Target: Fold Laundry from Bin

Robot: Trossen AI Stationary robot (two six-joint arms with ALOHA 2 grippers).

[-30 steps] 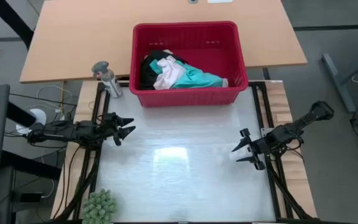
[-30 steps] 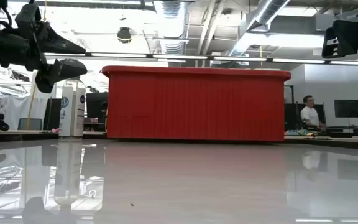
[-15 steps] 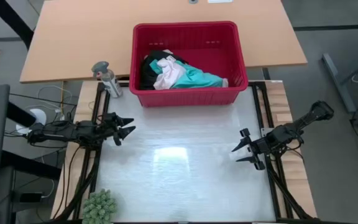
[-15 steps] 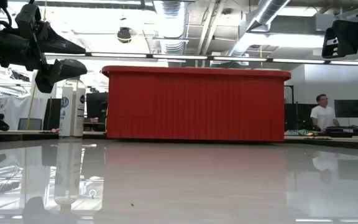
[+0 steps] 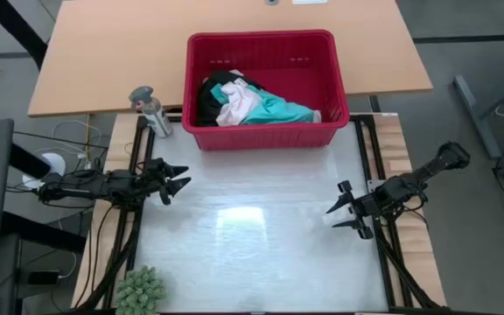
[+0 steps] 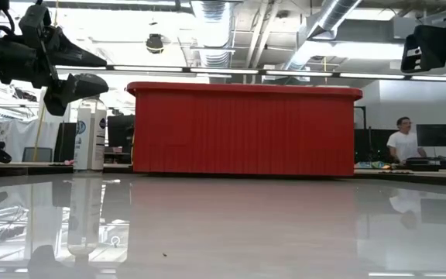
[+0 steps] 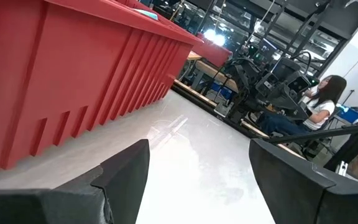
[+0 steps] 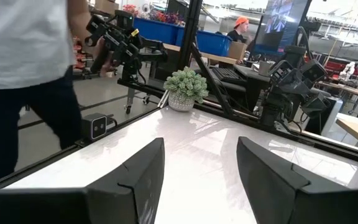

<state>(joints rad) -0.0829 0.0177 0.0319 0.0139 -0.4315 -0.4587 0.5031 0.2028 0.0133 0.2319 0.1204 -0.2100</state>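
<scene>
You are looking at an unstarted job: the laundry [image 5: 254, 102] is lying heaped in the bin [image 5: 268, 138] at the far edge, while your left gripper [image 5: 175, 181] and right gripper [image 5: 344, 210] are hovering partly open, holding nothing.

Glossy white table [image 5: 252, 254] bearing red bin [image 5: 267, 138], seemingly 1 potted plant [image 5: 140, 290].

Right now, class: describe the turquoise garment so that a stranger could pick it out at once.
Find the red bin at the table's far edge. Inside it, the laundry heap lies low on the floor; the turquoise shirt stretches toward the right wall. It alone is blue-green, beside pale pink and black pieces.
</scene>
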